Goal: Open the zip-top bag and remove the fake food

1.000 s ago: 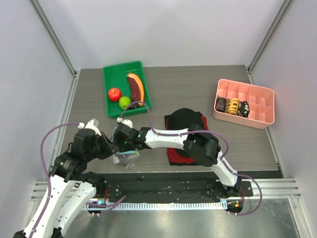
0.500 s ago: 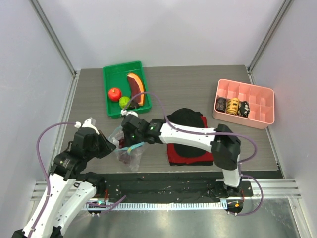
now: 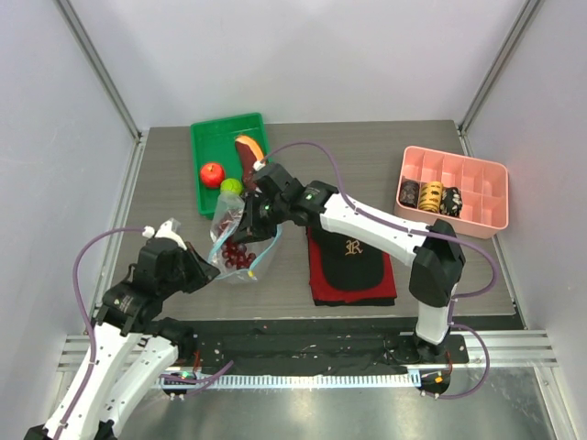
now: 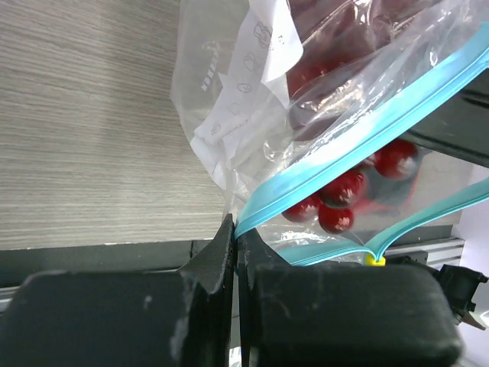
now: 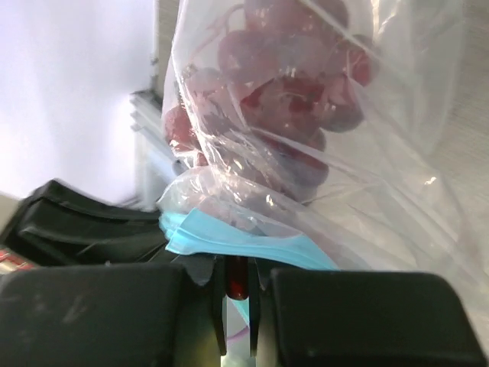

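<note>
The clear zip-top bag [image 3: 228, 223] hangs stretched between my two grippers near the table's left front. My left gripper [image 3: 204, 269] [image 4: 235, 229] is shut on one end of its teal zip strip [image 4: 344, 145]. The dark red grape bunch [image 3: 238, 255] [image 4: 344, 187] [image 5: 283, 84] sits inside the bag. My right gripper [image 3: 255, 215] [image 5: 238, 267] is at the bag's far upper edge. Its jaws are closed to a narrow slit on a glossy dark red piece of the bunch, with the strip [image 5: 244, 241] draped over its fingertips. The apple [image 3: 212, 173], green piece [image 3: 231, 188] and melon slice [image 3: 250, 158] lie in the green tray [image 3: 206, 133].
A black cap [image 3: 351, 257] on a red cloth [image 3: 321, 291] lies right of the bag, under the right arm. A pink divided box [image 3: 477, 197] with dark and yellow items stands at the back right. A metal rail [image 3: 303, 353] runs along the near edge.
My right gripper closed inside the bag, then swung up and back toward the tray, dragging the bag and grapes along and uncovering the cap. The left gripper kept its hold on the strip.
</note>
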`<state>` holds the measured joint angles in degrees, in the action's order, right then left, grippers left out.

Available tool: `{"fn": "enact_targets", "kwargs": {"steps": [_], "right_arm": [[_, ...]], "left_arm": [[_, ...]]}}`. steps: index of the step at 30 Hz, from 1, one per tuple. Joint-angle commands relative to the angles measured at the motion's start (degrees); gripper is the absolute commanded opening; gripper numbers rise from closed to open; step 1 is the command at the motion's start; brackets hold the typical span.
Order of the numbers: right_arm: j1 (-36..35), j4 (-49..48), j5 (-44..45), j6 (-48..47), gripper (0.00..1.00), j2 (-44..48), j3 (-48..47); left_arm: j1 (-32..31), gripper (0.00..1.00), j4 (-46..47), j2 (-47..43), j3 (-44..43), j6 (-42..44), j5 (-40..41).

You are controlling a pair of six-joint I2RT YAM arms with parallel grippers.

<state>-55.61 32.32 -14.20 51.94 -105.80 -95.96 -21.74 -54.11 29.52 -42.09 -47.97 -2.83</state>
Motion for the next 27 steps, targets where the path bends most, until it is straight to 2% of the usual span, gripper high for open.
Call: {"fn": "enact_targets", "kwargs": {"steps": [1,8,13,18,27], "right_arm": [[2.1,-3.4,-13.6,7.3,0.02,3.7,-1.5],[1.9,-8.7,-29.4,12.7,0.02,7.5,3.2],[0.7,-7.9,-31.5,12.5,0.02,9.9,6.8],[-0.4,-3.5,-30.5,8.3,0.02,11.1,11.0],[-2.7,6.3,-30.1,-3.0,0.02,8.2,2.5]], "left_arm": [[-0.1,0.00,-0.2,1.1,-0.5,-0.3,2.5],[0.0,0.00,2.6,6.6,-2.5,0.3,4.1],[0.0,0.00,5.2,8.1,-4.9,1.1,5.7],[0.0,0.00,6.3,8.4,-10.1,2.2,6.5],[-0.1,0.00,5.7,10.6,-11.2,1.1,6.3]]}}
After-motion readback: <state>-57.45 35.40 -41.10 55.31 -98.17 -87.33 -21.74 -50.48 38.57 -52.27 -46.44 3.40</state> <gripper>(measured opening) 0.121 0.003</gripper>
